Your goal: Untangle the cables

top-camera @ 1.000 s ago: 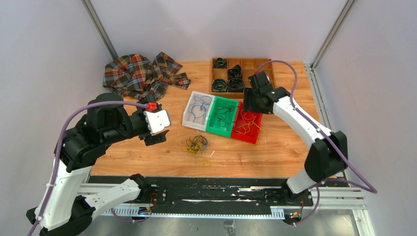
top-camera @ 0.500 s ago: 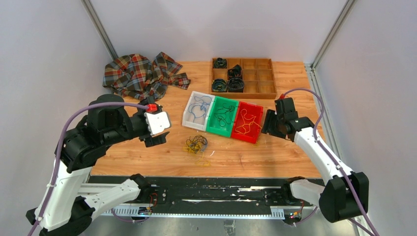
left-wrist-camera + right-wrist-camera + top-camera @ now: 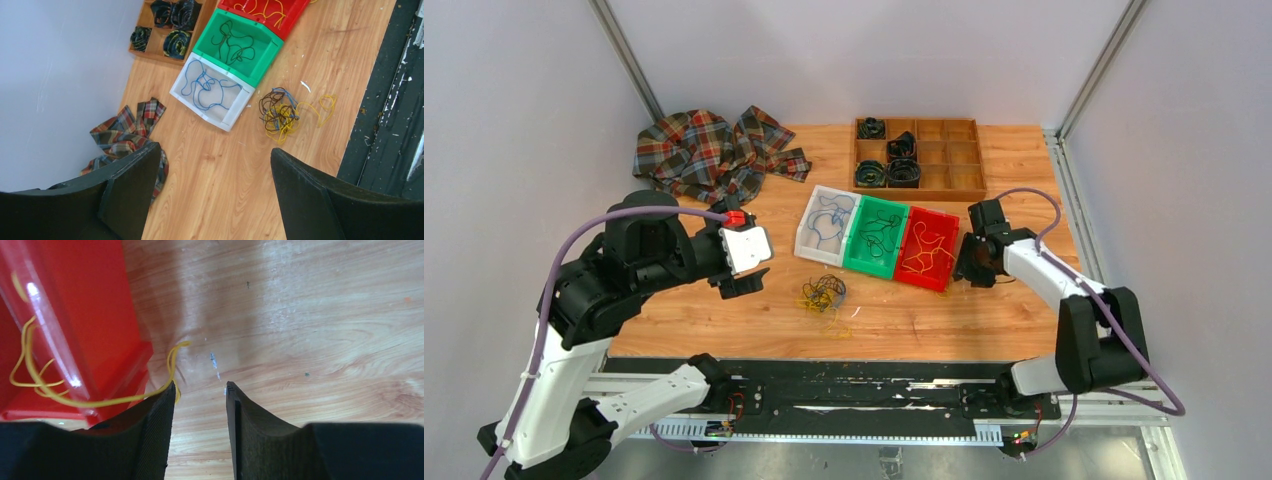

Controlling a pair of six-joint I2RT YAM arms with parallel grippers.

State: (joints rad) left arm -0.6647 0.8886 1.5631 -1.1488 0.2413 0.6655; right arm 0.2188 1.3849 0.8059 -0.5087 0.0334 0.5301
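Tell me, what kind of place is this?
Probably a robot lab: a left arm and right arm bolted beside a wooden table, plain walls around it, and tangled cables near a white bin, green bin and red bin.

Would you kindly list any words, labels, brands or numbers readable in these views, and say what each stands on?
None can be read: the white bin, green bin, red bin, wooden tray and plaid cloth show no lettering.
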